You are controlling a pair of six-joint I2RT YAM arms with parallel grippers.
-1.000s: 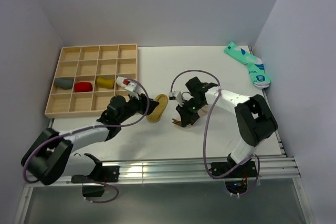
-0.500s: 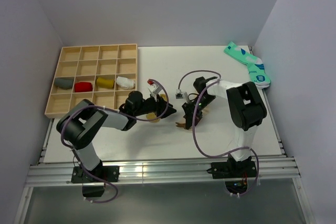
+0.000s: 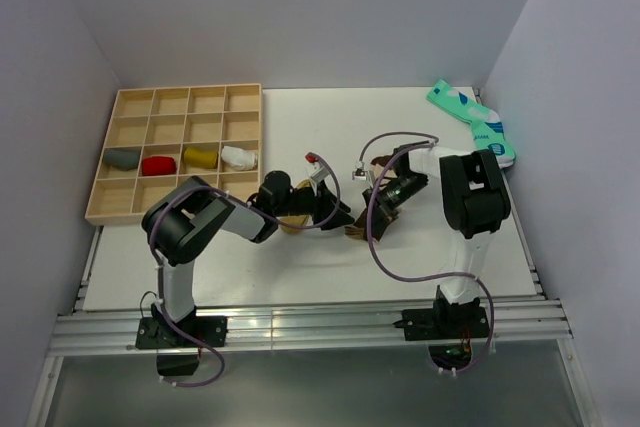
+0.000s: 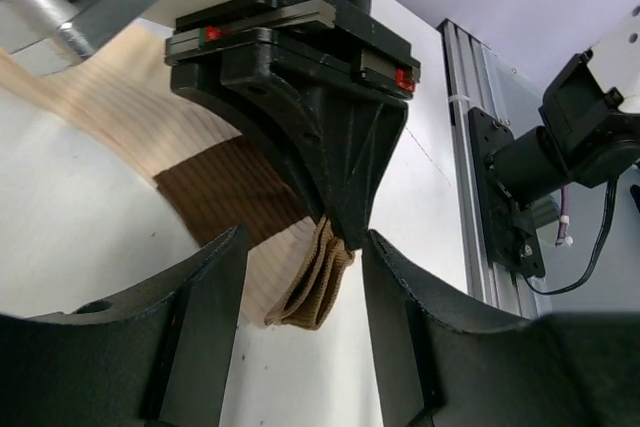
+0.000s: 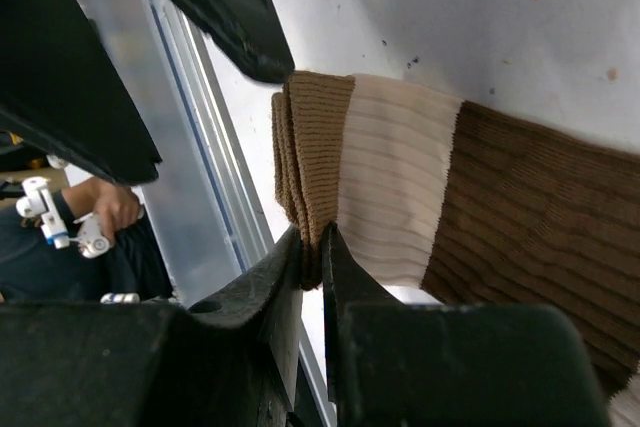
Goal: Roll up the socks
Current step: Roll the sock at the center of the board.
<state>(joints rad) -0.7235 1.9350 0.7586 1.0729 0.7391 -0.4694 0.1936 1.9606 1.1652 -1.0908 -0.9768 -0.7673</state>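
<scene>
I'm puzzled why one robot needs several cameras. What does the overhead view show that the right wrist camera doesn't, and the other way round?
Only overhead: the wooden tray with four rolled socks in one row, and the green socks at the far right. Only the right wrist: up close, the right gripper shut on the folded brown edge of the striped sock. Both: that striped sock and the left gripper, open, right beside it.
</scene>
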